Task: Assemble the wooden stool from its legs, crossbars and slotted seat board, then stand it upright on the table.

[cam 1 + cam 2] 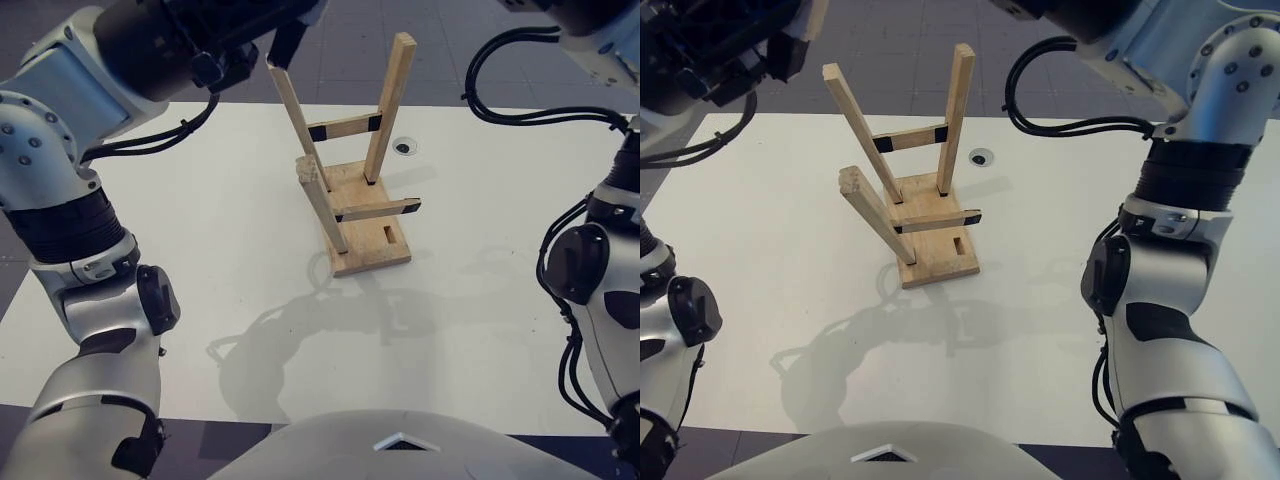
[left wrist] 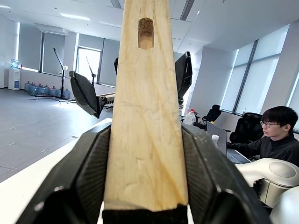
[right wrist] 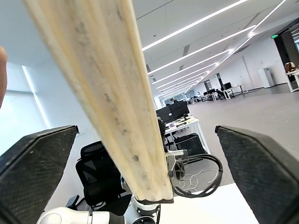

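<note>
**Stool (image 1: 350, 205) with 3 of 4 legs in, the last one held aloft**

On the white table (image 1: 180, 210) the seat board (image 1: 372, 258) lies face down near the middle, and 3 legs (image 1: 388, 105) stand up out of it. 1 crossbar (image 1: 345, 127) joins the 2 far legs. A 2nd crossbar (image 1: 380, 210) juts from the near leg with its other end free. Beside that free end a slot (image 1: 388, 235) in the board is empty, so I judge the build to be roughly 3 parts done.

The 4th leg (image 2: 145, 93) is off the table, up beyond the stool's far side. The left gripper (image 2: 145, 135) is clamped tight on it, with both fingers pressed to its sides. The right gripper (image 3: 145, 133) is spread wide with the leg's other end passing between its fingers, and there is a clear gap on each side, so it holds nothing.

What is left, by my reading, is to seat that leg in the empty slot, mate it with the free crossbar end, add any crossbars not yet fitted, and then turn the stool over onto its feet.
</note>
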Controlling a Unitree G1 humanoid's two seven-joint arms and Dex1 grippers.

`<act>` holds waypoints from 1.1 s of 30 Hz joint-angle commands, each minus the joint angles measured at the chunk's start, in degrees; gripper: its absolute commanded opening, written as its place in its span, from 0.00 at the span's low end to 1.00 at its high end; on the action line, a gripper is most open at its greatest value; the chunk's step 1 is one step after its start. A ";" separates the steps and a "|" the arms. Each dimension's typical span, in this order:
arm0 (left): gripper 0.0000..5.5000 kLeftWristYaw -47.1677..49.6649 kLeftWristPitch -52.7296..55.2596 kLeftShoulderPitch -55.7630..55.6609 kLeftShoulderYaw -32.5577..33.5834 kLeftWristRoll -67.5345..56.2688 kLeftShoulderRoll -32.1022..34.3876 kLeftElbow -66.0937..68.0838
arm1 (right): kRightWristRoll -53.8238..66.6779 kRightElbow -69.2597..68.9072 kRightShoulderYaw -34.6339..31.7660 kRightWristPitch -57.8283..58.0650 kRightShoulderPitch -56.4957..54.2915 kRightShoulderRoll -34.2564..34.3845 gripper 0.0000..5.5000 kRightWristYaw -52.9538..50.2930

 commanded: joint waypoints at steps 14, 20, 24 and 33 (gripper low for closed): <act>0.37 4.16 1.35 1.67 -0.46 -2.29 -0.89 -3.24 | -2.94 -0.04 3.12 7.20 -1.73 -0.07 0.47 3.65; 0.37 4.75 1.76 1.93 -0.90 -2.53 -0.91 -3.67 | -5.71 0.09 3.11 7.26 -1.81 -0.43 0.42 6.01; 0.37 5.74 1.30 2.53 -1.97 0.03 -0.27 -4.50 | -6.52 0.01 2.30 7.11 -1.27 -0.28 0.42 5.89; 0.56 10.68 0.59 1.19 3.38 -4.54 0.79 -0.03 | -11.59 1.14 2.77 5.79 1.07 -2.78 0.37 9.06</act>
